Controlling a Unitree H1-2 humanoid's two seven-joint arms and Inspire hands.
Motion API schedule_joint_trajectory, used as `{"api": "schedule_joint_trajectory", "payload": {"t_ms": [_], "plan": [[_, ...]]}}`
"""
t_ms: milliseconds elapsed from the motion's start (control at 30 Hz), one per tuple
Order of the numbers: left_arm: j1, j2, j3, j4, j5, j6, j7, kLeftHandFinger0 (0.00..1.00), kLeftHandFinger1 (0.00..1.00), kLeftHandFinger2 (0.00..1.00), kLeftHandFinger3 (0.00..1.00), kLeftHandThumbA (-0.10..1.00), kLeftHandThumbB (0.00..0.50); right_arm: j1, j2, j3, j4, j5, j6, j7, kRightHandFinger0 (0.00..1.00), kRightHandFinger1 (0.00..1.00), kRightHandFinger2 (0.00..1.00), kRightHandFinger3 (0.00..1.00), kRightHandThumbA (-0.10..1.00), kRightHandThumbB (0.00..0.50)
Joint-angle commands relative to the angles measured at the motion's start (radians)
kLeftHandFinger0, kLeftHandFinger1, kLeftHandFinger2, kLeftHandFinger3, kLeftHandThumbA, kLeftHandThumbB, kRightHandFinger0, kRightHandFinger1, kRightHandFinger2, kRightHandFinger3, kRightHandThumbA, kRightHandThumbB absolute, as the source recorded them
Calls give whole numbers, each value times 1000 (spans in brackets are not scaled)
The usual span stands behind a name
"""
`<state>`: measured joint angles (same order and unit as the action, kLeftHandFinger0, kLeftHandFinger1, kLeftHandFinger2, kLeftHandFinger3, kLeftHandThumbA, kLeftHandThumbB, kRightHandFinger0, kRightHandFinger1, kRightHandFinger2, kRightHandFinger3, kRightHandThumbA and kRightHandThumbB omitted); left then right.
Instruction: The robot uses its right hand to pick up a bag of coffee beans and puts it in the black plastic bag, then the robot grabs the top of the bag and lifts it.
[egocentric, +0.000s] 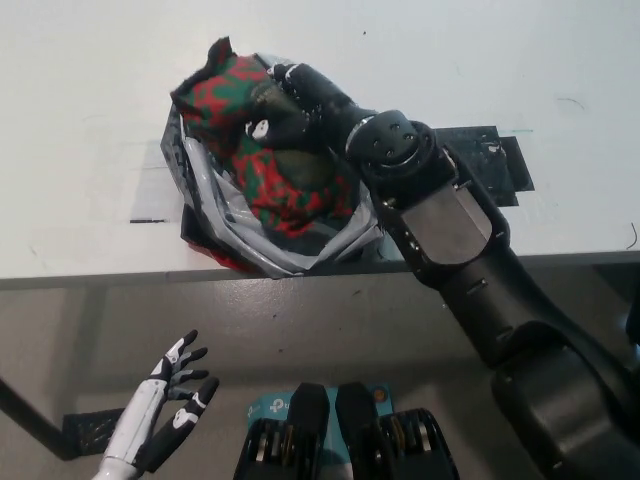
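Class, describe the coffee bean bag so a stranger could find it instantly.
Start at the white table, then find the black plastic bag at its near edge. Inside its open mouth sits the coffee bean bag, held by the black right robot hand; only it has a red-and-green pattern.

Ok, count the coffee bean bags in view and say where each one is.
1. The red-and-green coffee bean bag sits partly inside the black plastic bag on the white table, held by the right hand. Others could be hidden beneath it.
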<state>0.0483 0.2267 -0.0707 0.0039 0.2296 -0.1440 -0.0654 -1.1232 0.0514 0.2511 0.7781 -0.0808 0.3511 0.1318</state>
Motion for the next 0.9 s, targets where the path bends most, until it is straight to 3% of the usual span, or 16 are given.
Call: {"api": "schedule_joint_trajectory", "payload": {"t_ms": [0,33,67,100,133,167,267,633,767,867], "plan": [[-19,15,3,-20,-4,-21,-7,638,782,885,1000,856,156,-43,-34,54,-55,-84,-77,15,155,592,915,850,-100,180],[-21,15,3,-18,-3,-23,-7,636,781,885,1000,857,156,-43,-42,71,-66,-102,-70,16,280,735,1000,1000,35,248],[-22,16,3,-16,-3,-24,-6,635,781,885,1000,858,157,-42,-48,84,-73,-114,-64,17,368,747,993,1000,128,249],[-23,15,3,-14,-3,-27,-6,628,773,880,1000,860,155,-42,-60,107,-85,-128,-58,34,617,1000,1000,1000,263,347],[-23,15,3,-13,-3,-28,-5,628,773,880,1000,860,155,-42,-65,116,-89,-131,-57,46,617,1000,1000,1000,263,347],[-26,15,4,-11,-1,-28,-3,625,771,878,1000,862,156,-53,-86,154,-88,-144,-63,102,1000,1000,1000,1000,427,373],[-30,14,3,-11,0,-23,-4,631,776,881,1000,869,163,-59,-109,199,-97,-160,-60,146,1000,1000,1000,1000,497,420],[-43,17,1,-21,6,-3,-10,631,778,883,1000,885,147,-62,-136,228,-150,-190,-38,165,1000,1000,1000,1000,629,417],[-45,21,1,-19,-2,-11,-16,646,799,899,1000,881,150,-58,-150,219,-205,-225,-31,139,1000,1000,1000,1000,739,367],[-46,21,3,-21,-7,-9,-20,647,799,896,1000,876,153,-51,-154,204,-224,-253,-75,79,1000,1000,1000,1000,715,359]]}}
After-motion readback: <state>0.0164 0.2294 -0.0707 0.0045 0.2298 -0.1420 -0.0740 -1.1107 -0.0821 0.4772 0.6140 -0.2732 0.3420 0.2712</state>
